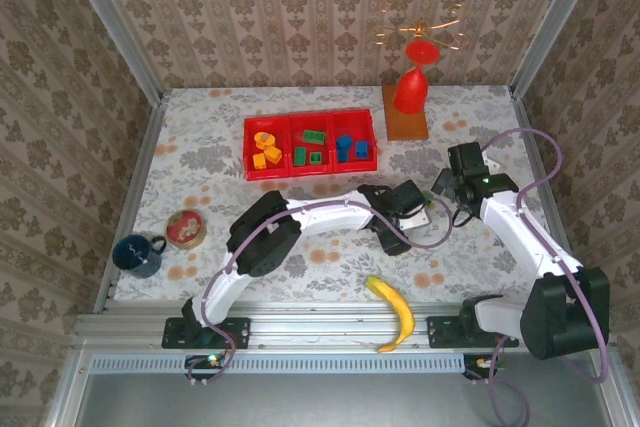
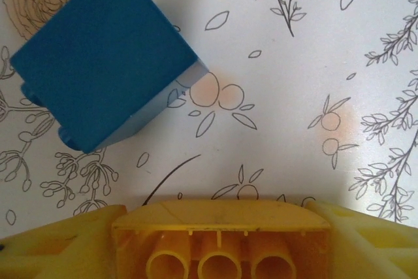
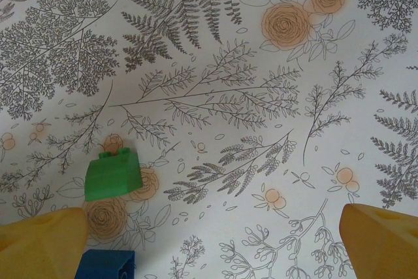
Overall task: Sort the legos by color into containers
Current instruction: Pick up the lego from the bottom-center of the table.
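Observation:
My left gripper (image 2: pixel 222 247) is shut on an orange-yellow lego (image 2: pixel 221 230), held low over the cloth with its hollow underside facing the camera. A blue lego (image 2: pixel 104 57) lies on the table just ahead and to the left of it. In the top view the left gripper (image 1: pixel 397 215) is right of centre, close to the right gripper (image 1: pixel 441 193). My right gripper (image 3: pixel 209 246) is open and holds nothing. A green lego (image 3: pixel 112 174) and a blue lego (image 3: pixel 104 264) lie by its left finger (image 3: pixel 39 243). The red tray (image 1: pixel 310 174) holds orange-yellow, green and blue legos in separate compartments.
A banana (image 1: pixel 395 312) lies at the near edge between the arm bases. A red goblet on a wooden base (image 1: pixel 410 92) stands at the back right. A blue mug (image 1: pixel 135 255) and a round tin (image 1: pixel 185 229) sit at the left.

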Controlling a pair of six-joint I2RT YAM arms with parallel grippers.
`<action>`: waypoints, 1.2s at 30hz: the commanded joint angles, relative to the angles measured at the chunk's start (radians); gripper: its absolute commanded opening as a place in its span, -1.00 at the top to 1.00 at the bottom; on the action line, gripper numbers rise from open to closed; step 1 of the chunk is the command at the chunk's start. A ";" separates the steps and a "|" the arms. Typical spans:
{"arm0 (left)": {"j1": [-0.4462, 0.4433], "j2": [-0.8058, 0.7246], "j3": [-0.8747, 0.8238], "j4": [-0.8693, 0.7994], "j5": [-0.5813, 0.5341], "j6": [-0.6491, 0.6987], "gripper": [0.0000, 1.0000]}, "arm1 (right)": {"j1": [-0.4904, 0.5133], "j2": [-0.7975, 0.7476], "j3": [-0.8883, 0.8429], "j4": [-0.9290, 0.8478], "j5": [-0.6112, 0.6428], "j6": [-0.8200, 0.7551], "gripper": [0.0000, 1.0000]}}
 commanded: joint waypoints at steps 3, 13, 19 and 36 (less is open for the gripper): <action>0.003 0.028 0.039 -0.103 -0.007 -0.035 -0.33 | -0.007 -0.021 -0.017 0.008 -0.003 0.010 -1.00; 0.009 0.010 0.025 -0.104 -0.010 -0.050 -0.16 | -0.007 -0.021 -0.025 0.020 -0.016 0.018 -1.00; 0.012 -0.026 -0.016 -0.067 -0.028 -0.071 -0.08 | -0.007 -0.024 -0.030 0.023 -0.019 0.018 -1.00; 0.114 -0.365 -0.312 0.112 -0.133 -0.219 0.00 | 0.003 -0.079 -0.074 0.092 -0.069 -0.013 -1.00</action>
